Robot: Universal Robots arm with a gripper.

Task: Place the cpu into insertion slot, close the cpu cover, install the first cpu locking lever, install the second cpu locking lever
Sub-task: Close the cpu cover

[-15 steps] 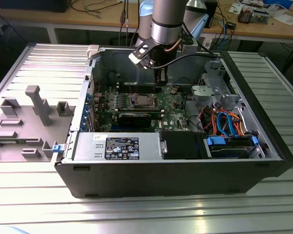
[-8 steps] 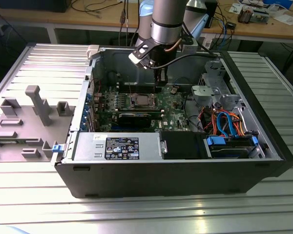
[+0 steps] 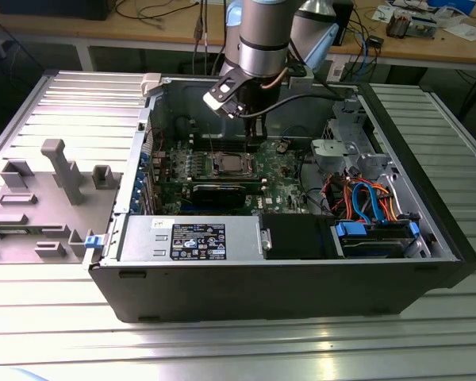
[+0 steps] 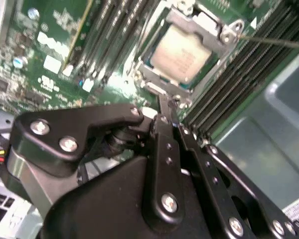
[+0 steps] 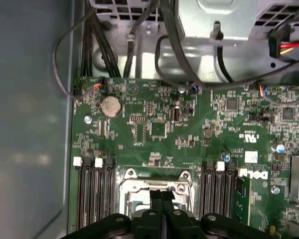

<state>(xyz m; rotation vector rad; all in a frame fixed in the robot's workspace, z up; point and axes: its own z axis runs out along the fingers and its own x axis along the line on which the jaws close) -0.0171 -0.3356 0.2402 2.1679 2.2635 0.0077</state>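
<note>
The cpu point(image 4: 182, 55) lies flat in the insertion slot point(image 3: 226, 164), its pale metal top showing. The silvery cpu cover point(image 4: 209, 22) lies down around it, framing the chip. A thin lever rod point(image 4: 274, 41) runs off from one corner of the socket. My gripper point(image 3: 251, 143) hangs inside the case, just above the socket's edge. Its two black fingers are pressed together in both wrist views, with nothing between them point(image 4: 165, 102) point(image 5: 162, 193). In the first wrist view the fingers cover part of the socket frame point(image 5: 137, 185).
The green motherboard point(image 5: 189, 129) carries a round coin battery point(image 5: 110, 105) and black memory slots point(image 5: 94, 194) on both sides of the socket. Black cables point(image 5: 169, 45) cross above the board. The case wall point(image 5: 30, 119) stands close by. Orange and blue cables point(image 3: 365, 198) sit at the exterior view's right.
</note>
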